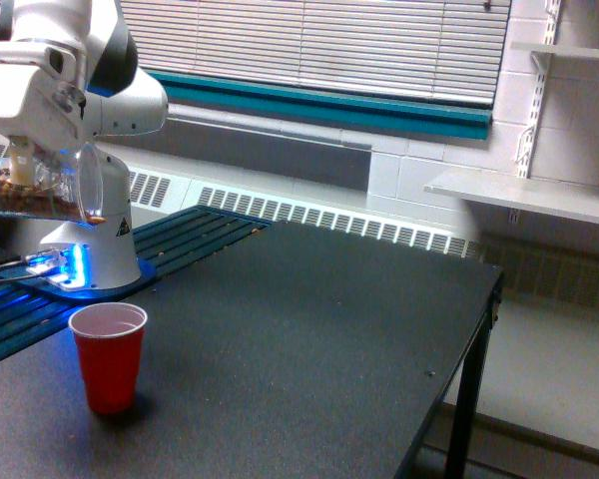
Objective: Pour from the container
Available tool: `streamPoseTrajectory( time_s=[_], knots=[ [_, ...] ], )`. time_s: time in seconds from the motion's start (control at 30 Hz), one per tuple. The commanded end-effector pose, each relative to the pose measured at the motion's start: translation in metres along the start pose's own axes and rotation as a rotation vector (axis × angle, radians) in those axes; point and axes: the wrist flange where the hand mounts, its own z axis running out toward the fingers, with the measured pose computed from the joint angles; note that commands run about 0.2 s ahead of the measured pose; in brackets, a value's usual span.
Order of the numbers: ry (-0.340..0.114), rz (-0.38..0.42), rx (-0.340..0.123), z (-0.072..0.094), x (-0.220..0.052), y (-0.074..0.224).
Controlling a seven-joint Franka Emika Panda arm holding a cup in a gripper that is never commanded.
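The container is a clear plastic cup with small brown bits inside. It hangs at the exterior view's left, tipped almost on its side with its wide mouth facing right. My gripper is shut on the container from above, its fingers mostly hidden behind the cup and the white wrist. A red plastic cup stands upright on the dark table, below and slightly right of the container's mouth. Nothing shows inside it from this angle.
The arm's white base with blue lights stands on a slatted platform behind the red cup. The table's right edge drops off near a black leg. A radiator, a blinded window and a wall shelf lie behind.
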Motion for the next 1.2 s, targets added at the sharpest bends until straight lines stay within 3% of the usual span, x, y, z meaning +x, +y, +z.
streamPoseTrajectory(
  time_s=[0.03, 0.53, 1.2],
  knots=[
    [0.015, -0.001, -0.013, 0.0, 0.005, -0.003],
    [0.002, -0.022, -0.031, 0.003, -0.007, 0.005],
    [0.014, -0.056, -0.041, -0.004, 0.003, 0.009]
  ],
)
